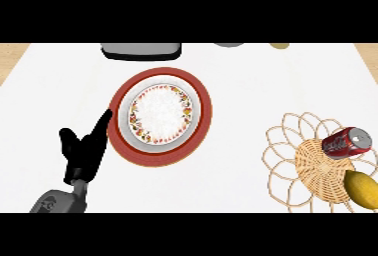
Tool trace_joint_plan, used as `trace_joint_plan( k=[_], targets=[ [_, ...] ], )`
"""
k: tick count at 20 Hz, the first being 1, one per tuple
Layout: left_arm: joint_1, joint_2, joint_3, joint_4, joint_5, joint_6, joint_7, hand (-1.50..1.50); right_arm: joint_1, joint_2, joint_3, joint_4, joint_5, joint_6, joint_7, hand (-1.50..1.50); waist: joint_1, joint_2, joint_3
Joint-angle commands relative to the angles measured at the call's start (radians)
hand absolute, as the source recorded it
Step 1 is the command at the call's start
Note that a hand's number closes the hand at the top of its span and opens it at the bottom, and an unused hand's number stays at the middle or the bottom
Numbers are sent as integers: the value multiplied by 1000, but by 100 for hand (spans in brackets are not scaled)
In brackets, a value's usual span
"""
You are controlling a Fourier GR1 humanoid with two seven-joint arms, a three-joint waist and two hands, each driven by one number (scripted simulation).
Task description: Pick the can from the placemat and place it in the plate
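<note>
With the left hand [83,150] resting straight-fingered beside the plate [160,113] and the right unseen, the robot should grasp the upright can [346,143] on the right-hand placemat [295,150] across its sides.

Red can [345,143] stands upright, silver top facing up, on the wicker placemat [310,170]. White plate [160,113] with red-patterned rim sits well apart, left of the placemat, on a red charger.

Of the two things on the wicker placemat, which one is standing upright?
The red can, standing upright at the wicker placemat's upper right, silver top facing up. The yellow lemon sits below it.
</note>
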Motion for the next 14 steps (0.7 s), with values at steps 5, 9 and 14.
trace_joint_plan(
  k=[5, 9, 14],
  targets=[
    [31, -41, -38, 0, -4, -8, 35, 0, -29, -150, 203, -58, 249, 111, -40, -150, 0, 2, -8],
    [96, -35, -41, -47, -15, -5, 41, 0, -7, -134, 247, -145, 301, 63, 8, -150, -21, -8, -9],
    [100, -39, -19, -25, -25, -30, 25, 0, -14, -82, 280, -189, 360, 36, 64, -150, -24, -7, -9]
  ],
)
